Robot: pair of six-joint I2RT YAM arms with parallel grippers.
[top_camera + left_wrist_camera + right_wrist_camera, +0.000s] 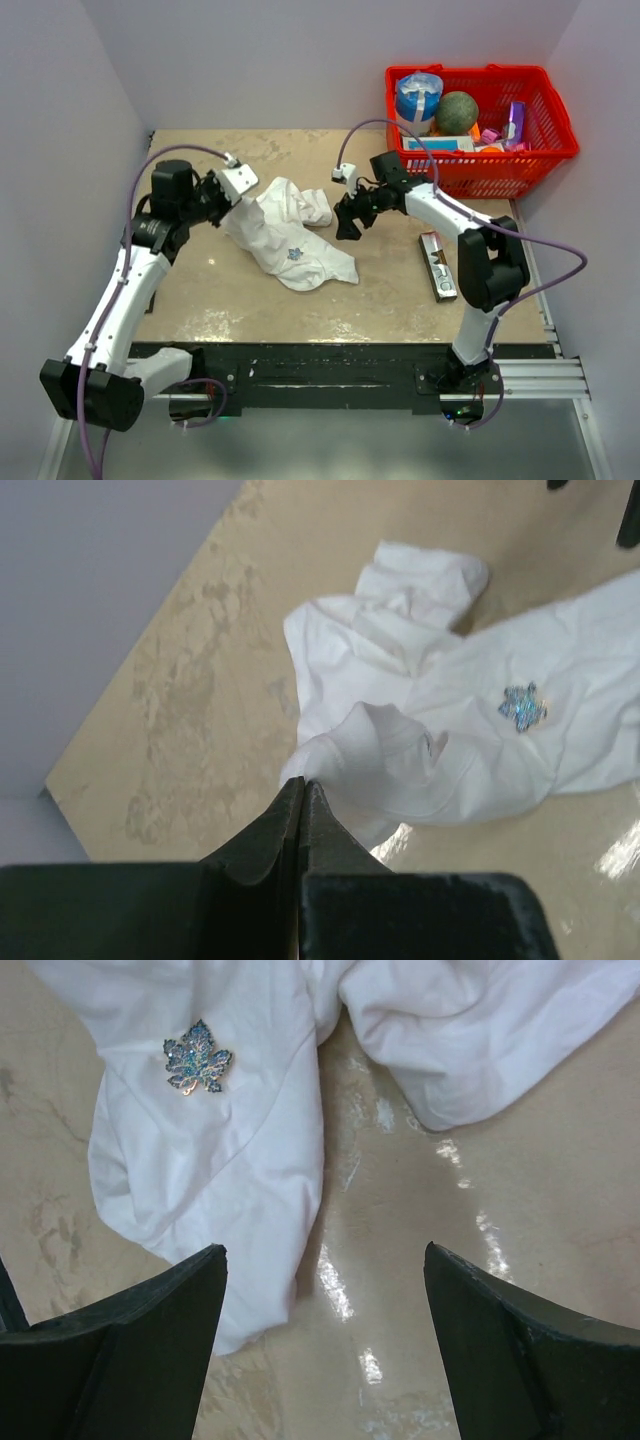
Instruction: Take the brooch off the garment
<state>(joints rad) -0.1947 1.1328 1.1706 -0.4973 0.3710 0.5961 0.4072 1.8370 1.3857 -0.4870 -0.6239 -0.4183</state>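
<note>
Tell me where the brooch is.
In the top view the brooch sits on the near part of the garment, left of centre on the table; the right wrist view shows it ahead-left of the open right gripper.

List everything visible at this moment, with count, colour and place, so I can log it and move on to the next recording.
shirt: one, white, crumpled left of the table's middle
brooch: one, blue-silver leaf shape, pinned on the shirt
box: one, black and white, flat on the table's right side
basket: one, red, far right corner
ball: one, green, in the basket
container: one, blue and white, in the basket beside the ball
small items: several, pink, orange and purple, in the basket, too small to identify
table: one, tan, under everything
left claw: one, black, shut on a fold of the shirt
right claw: one, black, open, over the table beside the shirt
</note>
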